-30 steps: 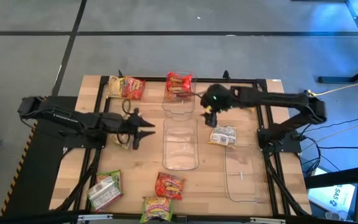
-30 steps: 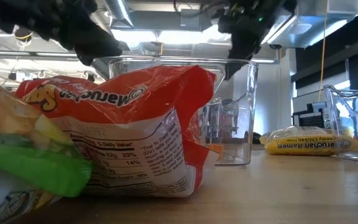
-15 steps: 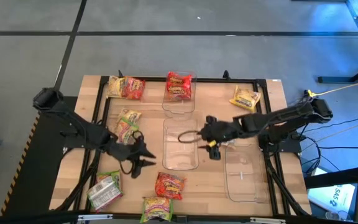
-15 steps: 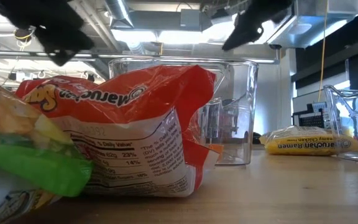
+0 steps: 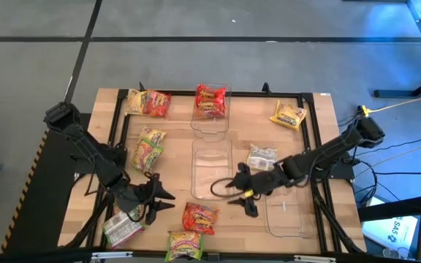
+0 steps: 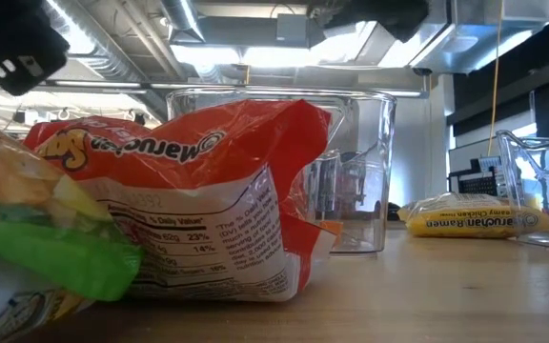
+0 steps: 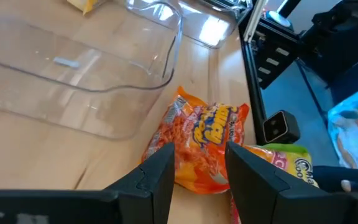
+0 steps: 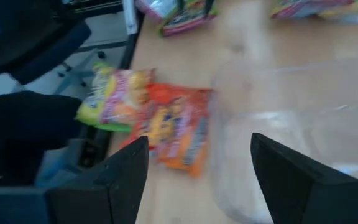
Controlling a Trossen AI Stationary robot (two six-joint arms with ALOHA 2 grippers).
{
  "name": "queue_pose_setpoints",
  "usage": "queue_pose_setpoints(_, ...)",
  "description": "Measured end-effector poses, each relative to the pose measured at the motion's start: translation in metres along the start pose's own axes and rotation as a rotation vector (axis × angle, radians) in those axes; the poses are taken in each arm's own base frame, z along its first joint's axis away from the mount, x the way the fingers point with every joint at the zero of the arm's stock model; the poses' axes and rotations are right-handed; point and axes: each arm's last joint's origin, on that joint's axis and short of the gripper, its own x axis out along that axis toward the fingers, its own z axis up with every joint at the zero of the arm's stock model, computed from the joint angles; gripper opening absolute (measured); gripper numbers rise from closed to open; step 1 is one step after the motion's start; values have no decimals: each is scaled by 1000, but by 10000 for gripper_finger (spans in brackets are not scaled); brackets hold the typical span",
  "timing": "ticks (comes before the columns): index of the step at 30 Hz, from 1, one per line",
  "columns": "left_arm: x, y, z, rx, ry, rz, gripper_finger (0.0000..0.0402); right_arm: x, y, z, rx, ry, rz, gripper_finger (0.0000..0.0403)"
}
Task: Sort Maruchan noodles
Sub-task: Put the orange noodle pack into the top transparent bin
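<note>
Wooden table, seen from above, with three clear bins: one at the far middle, one at the centre, one at the near right.

Noodle packets, as placed:
- Red packet lay in the far-middle bin.
- Yellow and red pair lay at the far left of the table.
- Yellow packet lay at the far right, apart from the bins.
- Green-and-pink packet lay left of the centre bin.
- Pale yellow packet lay between the centre bin and the near-right bin.
- Red packet lay on the near side, just below the centre bin.
- Yellow-green packet lay at the near edge, beside that red packet.
- Green packet lay at the near left.

Left gripper: well above the near-left table, between the green packet and the near red packet. Fingers parted, holding nothing; its wrist view showed the red packet ahead of the finger tips, on the table.

Right gripper: over the near side, between the centre bin and the near-right bin, just right of the near red packet. Fingers spread wide, empty; its wrist view showed the red packet and the yellow-green one beyond them.
</note>
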Motion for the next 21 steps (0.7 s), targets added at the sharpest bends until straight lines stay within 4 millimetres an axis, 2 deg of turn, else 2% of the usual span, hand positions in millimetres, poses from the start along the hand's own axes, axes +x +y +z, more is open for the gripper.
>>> queue_pose_setpoints(6, -2, -7, -2, -19, -41, -26, 134, 23, 21, -16, 46, 7, 58, 253)
queue_pose_setpoints(13, 13, -14, -17, -15, -45, -47, 134, 38, 30, -35, 186, 90, 74, 253)
queue_pose_setpoints(21, 32, -11, -35, -2, -21, -12, 134, 47, 25, -44, 338, 75, -75, 258)
